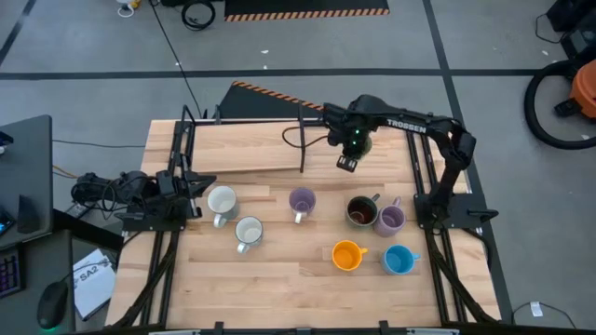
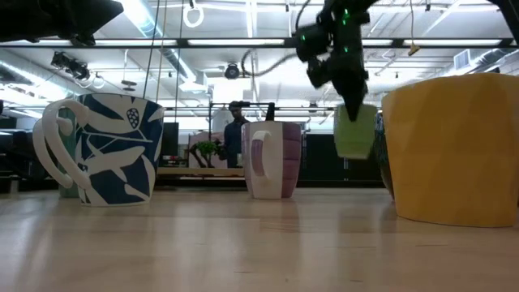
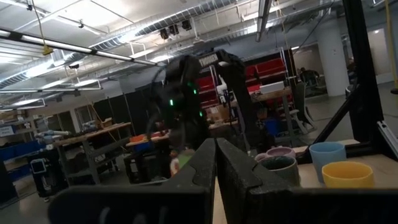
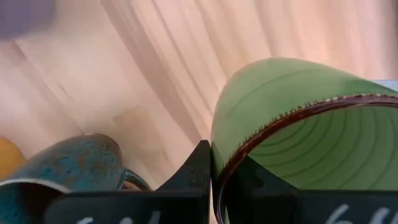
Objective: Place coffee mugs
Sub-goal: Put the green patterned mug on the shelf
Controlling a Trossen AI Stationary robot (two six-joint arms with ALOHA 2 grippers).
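The right hand (image 1: 348,164) is clamped on the rim of the green mug (image 2: 354,130), which hangs upright above the counter (image 1: 279,279) (mouth up, long axis vertical) at about twelve o'clock from the brown mug (image 1: 361,211). The left hand (image 1: 199,184), pressed together, waits at nine o'clock.

White "TROSSEN" lettering on dark right robot arm (image 1: 417,126), high view. "SA2"-like print on white paper sheet (image 1: 90,279) beside table; rest illegible.

A wooden table (image 1: 279,279) (pale planks) and a vacuum cleaner (image 1: 568,98) nearby.
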